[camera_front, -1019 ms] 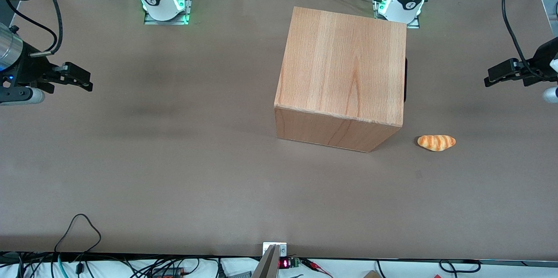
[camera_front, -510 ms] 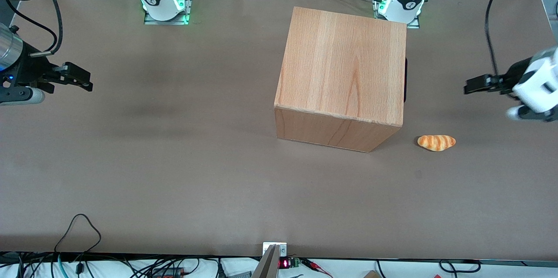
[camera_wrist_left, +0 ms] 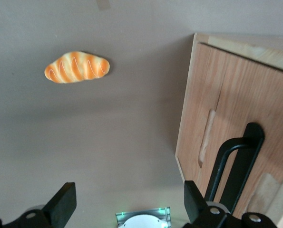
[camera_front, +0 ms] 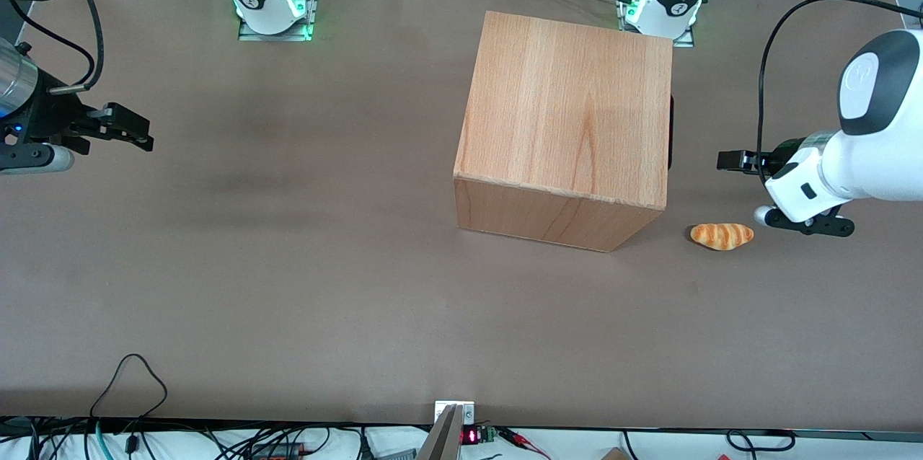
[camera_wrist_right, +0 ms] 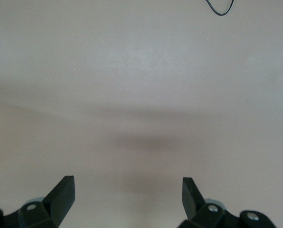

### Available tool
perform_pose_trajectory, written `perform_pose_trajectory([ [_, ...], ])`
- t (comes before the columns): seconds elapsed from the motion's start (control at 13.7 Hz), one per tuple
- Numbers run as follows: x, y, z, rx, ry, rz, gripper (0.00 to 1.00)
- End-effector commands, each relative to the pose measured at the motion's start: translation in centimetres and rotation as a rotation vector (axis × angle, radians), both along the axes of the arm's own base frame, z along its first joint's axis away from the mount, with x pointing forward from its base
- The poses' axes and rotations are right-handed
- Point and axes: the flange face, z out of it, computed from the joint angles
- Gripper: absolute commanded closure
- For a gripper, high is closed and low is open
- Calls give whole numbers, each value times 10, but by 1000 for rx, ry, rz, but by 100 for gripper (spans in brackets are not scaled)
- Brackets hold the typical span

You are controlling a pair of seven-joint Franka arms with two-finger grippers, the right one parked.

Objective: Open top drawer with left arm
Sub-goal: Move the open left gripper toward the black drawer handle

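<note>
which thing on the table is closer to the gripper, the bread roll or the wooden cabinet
The wooden cabinet. It lies beside the open gripper, nearer than the bread roll.

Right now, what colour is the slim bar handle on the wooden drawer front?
Black, clearest in the left wrist view: slim bar handle, with the open gripper near it.

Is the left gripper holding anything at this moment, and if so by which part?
Nothing is held. The left gripper is open in the air in front of the top drawer, short of its black bar handle.

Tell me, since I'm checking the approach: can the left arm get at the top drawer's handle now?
Probably yes. The open pincer hovers in front of the black handle, apart from it, with bare table between; the croissant lies nearer the camera, aside.
</note>
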Motion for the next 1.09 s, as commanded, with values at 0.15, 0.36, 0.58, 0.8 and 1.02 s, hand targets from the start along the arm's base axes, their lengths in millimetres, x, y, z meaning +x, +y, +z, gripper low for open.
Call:
perform_pose_trajectory([
  [0.15,-6,-3,-33,-140,148,-42,0],
  [0.36,-15,-4,-49,-199,201,-64,0],
  [0.58,-21,10,-59,-217,218,-44,0],
  [0.8,-31,7,-58,-214,205,-42,0],
  [1.02,-46,-12,-65,-219,176,-62,0],
])
